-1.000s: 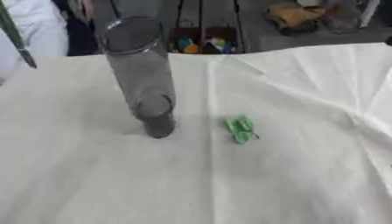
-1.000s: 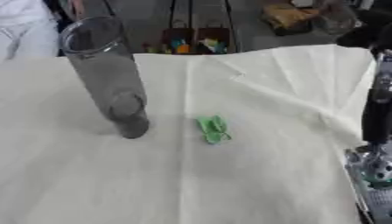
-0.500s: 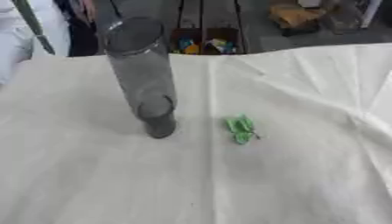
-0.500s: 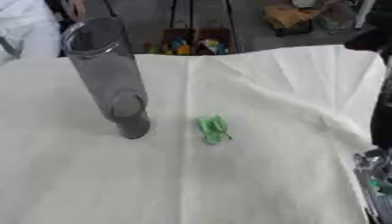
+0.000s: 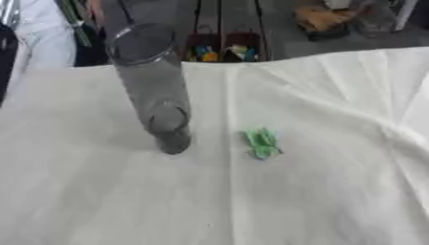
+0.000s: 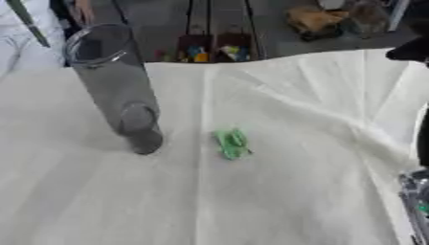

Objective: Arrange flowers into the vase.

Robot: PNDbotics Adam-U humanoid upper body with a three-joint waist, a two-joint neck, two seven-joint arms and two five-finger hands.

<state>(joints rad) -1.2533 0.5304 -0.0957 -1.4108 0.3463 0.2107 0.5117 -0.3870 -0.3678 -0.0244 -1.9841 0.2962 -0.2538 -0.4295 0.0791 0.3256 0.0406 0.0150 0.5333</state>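
Standing vase (image 5: 157, 91) beside green scrap (image 5: 261, 143); right hand (image 6: 416, 201) far right, fingers unreadable.

A creased white cloth (image 5: 318, 191) covers the table. Beyond its far edge lies grey floor (image 5: 276, 28) with dark stand legs (image 6: 201, 24) and a brown heap (image 5: 322, 21).

Soft, even light, both views blurred; the vase (image 5: 159, 91) casts a faint shadow.
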